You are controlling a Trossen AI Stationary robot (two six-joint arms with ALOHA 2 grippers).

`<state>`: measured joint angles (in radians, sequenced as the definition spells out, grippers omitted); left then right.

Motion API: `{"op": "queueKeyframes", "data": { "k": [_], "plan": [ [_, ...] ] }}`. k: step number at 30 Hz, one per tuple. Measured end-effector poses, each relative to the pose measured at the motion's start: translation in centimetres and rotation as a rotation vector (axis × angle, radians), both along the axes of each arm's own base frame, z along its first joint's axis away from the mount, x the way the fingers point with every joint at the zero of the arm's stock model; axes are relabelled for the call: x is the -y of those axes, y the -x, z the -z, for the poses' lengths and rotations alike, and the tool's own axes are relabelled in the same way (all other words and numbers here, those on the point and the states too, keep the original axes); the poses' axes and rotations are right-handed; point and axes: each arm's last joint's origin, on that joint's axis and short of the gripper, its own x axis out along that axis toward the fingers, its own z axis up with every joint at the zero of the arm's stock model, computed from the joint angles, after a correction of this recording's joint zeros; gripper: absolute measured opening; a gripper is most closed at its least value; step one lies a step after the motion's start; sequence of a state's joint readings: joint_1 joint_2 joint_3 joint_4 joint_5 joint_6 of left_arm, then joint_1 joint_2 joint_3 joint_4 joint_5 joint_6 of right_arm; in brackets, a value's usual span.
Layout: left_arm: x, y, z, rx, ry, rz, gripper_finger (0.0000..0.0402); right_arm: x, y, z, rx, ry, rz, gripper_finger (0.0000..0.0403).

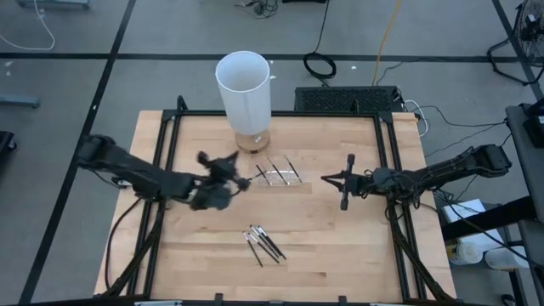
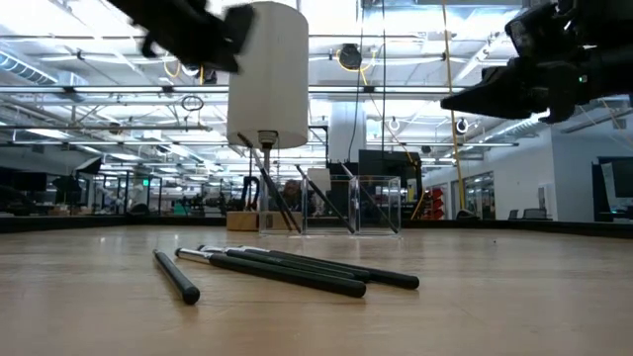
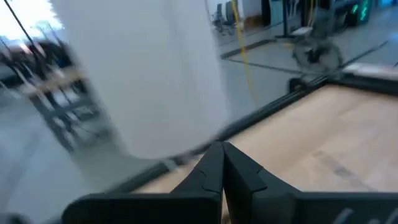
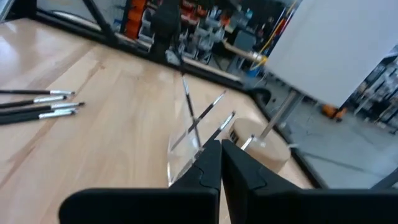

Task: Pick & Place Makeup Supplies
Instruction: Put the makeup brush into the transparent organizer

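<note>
We judge a transport step in hand. The left gripper [image 1: 236, 181], fingers clenched, hangs near the clear tray [image 1: 278, 176]; whether it carries a stick we cannot tell. The right gripper [image 1: 346, 180], fingers clenched on nothing, waits beside the tray's other side. Four makeup sticks [image 1: 263, 241] lie grouped nearer the worktop's [image 1: 340, 255] front edge; others lean in the tray. The next move calls for descending onto that group; open wood surrounds it, with the white cylinder [image 1: 245, 95] well apart.
</note>
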<state>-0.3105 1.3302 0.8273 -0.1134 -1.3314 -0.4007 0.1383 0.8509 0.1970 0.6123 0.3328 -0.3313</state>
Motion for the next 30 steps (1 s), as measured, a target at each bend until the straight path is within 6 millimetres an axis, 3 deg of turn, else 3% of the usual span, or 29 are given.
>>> {"op": "queueKeyframes", "data": {
  "k": [4,8,17,24,30],
  "plan": [
    [0.2,4.4,-3.1,-0.012,-0.033,0.031,0.0001,0.0,0.1,0.4,-0.038,-0.030,0.005,0.0000],
    [-0.7,7.4,-4.8,-0.048,-0.013,0.105,0.0001,0.0,0.0,0.1,-0.003,-0.040,0.005,0.0000],
    [-2.0,11.5,-6.2,-0.060,0.026,0.383,0.0001,0.0,-0.2,-1.5,0.162,-0.159,0.007,0.0000],
    [-2.3,13.9,-4.4,0.118,-0.014,0.782,0.0001,-2.1,-2.7,-4.7,0.045,-0.233,-0.080,0.0000],
    [-2.7,15.0,0.2,0.280,-0.024,0.821,0.0003,-5.2,-7.5,-8.1,-0.195,-0.308,-0.071,0.0000]
  ]
}}
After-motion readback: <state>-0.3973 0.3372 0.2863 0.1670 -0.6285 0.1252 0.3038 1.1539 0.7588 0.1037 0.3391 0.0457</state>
